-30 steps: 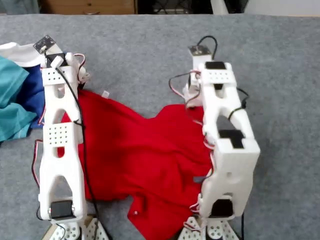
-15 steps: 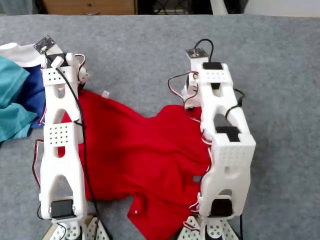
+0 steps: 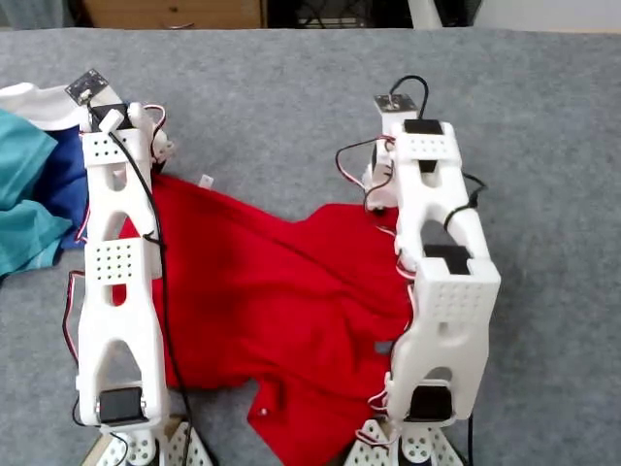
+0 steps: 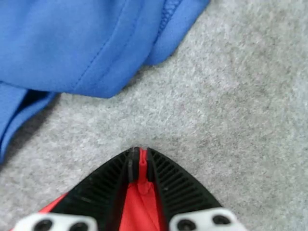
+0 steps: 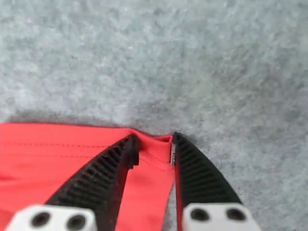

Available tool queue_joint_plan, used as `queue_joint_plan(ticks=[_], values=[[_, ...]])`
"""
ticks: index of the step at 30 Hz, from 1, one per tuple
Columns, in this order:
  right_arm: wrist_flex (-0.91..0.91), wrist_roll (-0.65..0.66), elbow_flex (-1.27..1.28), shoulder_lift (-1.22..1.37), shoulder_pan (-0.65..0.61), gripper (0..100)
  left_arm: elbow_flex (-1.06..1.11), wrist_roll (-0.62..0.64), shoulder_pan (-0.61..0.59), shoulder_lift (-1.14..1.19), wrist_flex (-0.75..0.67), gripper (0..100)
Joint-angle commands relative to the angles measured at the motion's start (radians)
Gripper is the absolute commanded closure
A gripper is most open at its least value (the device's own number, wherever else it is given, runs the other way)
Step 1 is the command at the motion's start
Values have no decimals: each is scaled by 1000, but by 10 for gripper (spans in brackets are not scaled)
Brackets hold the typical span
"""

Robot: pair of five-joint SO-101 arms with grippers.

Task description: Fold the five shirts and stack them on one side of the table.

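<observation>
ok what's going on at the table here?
Both arms are on a red shirt lying rumpled on the grey table, not yet folded. The left gripper is shut on one edge, close to a blue shirt piled with a teal shirt at the table's side. The right gripper is at another corner, jaws apart with the hem between them.

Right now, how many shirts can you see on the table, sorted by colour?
Red shirt: 1
Blue shirt: 1
Teal shirt: 1
White shirt: 1
Total in sight: 4
</observation>
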Motion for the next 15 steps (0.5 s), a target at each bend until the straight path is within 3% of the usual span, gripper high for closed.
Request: queue_joint_plan(ticks=[1,9,15], values=[[23,-9,-12,7,-2,959,-22,-11,-24,-9,2,971],[8,-11,-21,2,-3,985,-24,-11,-24,-9,5,971],[-196,-12,4,-30,9,985,-36,-11,-27,-23,5,971]])
